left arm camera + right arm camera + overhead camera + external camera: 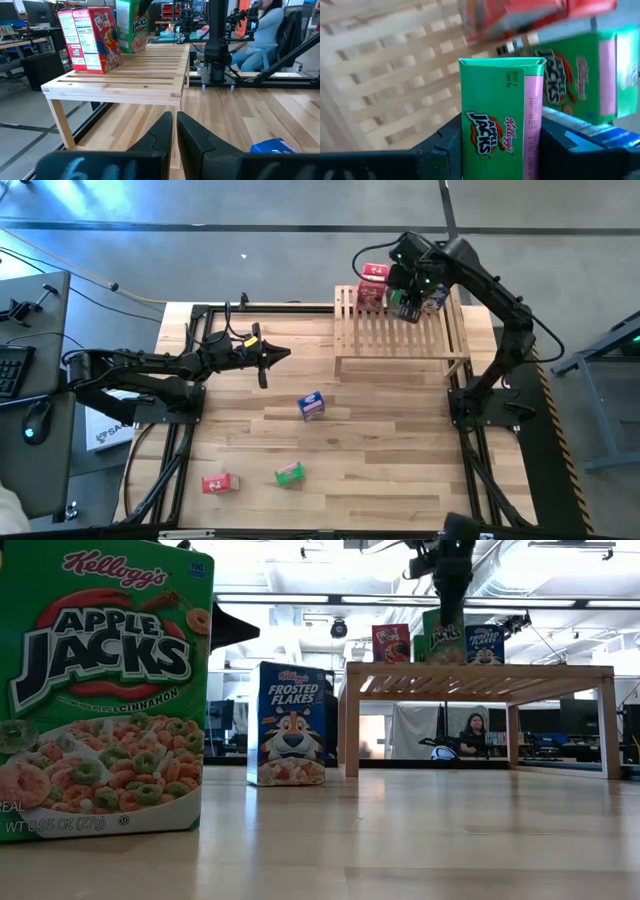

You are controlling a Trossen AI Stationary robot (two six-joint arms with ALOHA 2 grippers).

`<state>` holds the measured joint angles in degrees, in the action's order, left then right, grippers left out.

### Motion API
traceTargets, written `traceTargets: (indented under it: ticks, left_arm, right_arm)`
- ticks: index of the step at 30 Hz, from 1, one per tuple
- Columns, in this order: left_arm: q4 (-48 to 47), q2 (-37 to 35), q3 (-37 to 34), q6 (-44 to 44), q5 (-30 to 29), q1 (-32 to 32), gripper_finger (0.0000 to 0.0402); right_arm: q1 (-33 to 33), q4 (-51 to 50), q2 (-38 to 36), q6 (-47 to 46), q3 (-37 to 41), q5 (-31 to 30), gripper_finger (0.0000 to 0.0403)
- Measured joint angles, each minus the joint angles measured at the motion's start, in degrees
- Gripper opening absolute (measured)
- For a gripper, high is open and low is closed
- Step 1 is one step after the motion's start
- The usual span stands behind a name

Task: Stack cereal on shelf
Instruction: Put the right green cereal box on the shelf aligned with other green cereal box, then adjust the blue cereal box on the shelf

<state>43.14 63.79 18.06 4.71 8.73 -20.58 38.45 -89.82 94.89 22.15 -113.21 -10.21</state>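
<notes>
My right gripper (405,302) hangs over the slatted wooden shelf (400,335), shut on a green cereal box (500,115). Behind it on the shelf stand two red boxes (90,37), another green box (575,75) and a blue one (484,644). On the tabletop, a blue box (312,406), a green box (289,474) and a red box (220,483) sit apart. My left gripper (266,358) is shut and empty, hovering left of the shelf; its fingers (175,130) point toward it. My right gripper pinches the green box between its two fingers (445,145), one on each of two opposite faces, with a narrow printed side (520,120) facing the wrist camera. The fingers come from above, pointing down. The box stands upright; whether its bottom rests on the slats I cannot tell.
The shelf stands at the table's far right, its far row holding boxes and its near slats (400,345) bare. The right arm's base (480,405) is just near of the shelf. In the low view a person (474,732) sits beyond the table.
</notes>
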Motion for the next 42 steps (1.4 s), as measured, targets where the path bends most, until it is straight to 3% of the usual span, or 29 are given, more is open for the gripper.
traceTargets:
  ticks: [10,24,33,39,42]
  left_arm:
    - [0.0,0.0,0.0,0.0,0.1,0.0,0.0016]
    - [0.0,0.0,0.0,0.0,0.1,0.0,0.0016]
    - [0.0,0.0,0.0,0.0,0.1,0.0,0.0016]
    - [0.0,0.0,0.0,0.0,0.1,0.0,0.0016]
    - [0.0,0.0,0.0,0.0,0.1,0.0,0.0016]
  right_arm:
    - [3.9,6.0,0.7,3.4,2.0,1.7,0.0165]
    - [3.9,7.5,0.7,2.7,1.9,0.8,0.0220]
    - [2.3,8.3,0.8,0.4,-5.7,-1.7,0.0222]
    - [-2.7,-0.2,0.7,-10.3,-14.4,-5.1,0.0204]
    - [-4.3,0.5,-2.0,-19.3,-12.7,-3.1,0.0170]
